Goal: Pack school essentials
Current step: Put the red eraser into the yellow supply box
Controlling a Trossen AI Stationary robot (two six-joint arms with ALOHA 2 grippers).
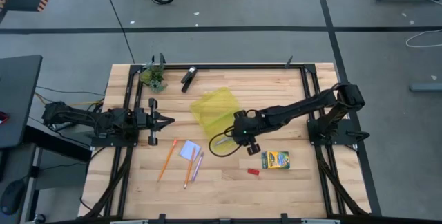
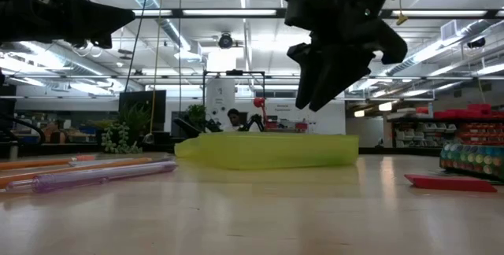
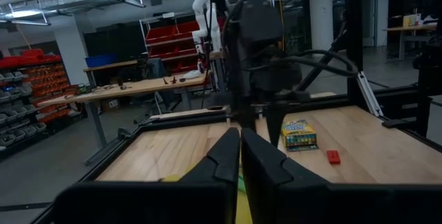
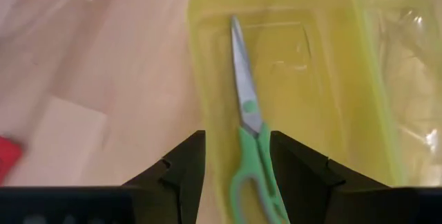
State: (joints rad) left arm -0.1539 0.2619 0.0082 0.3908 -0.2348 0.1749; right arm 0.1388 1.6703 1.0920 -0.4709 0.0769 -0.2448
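Observation:
Green-handled scissors [image 4: 252, 134] lie flat inside the translucent yellow case [image 4: 324, 79], blades pointing away from my right gripper [image 4: 237, 162]. That gripper hangs open above the case's near end [image 1: 215, 110], fingers slanting down, one on either side of the scissors' handle in its wrist view, touching nothing. In the low view it [image 2: 311, 90] stands well clear above the case [image 2: 268, 150]. My left gripper [image 3: 240, 162] waits shut at the table's left [image 1: 162, 120]. Crayon box [image 1: 275, 159], red eraser [image 1: 253, 171], note pad [image 1: 189, 151], and orange [image 1: 166, 160] and pink [image 1: 197, 165] pencils lie on the table.
A black clip-like object [image 1: 188, 78] and a small plant [image 1: 155, 77] sit near the far edge. A black cable loops below the right gripper [image 1: 222, 149]. A black frame [image 1: 304, 86] runs around the work area. Bare wood lies along the near edge [image 1: 228, 189].

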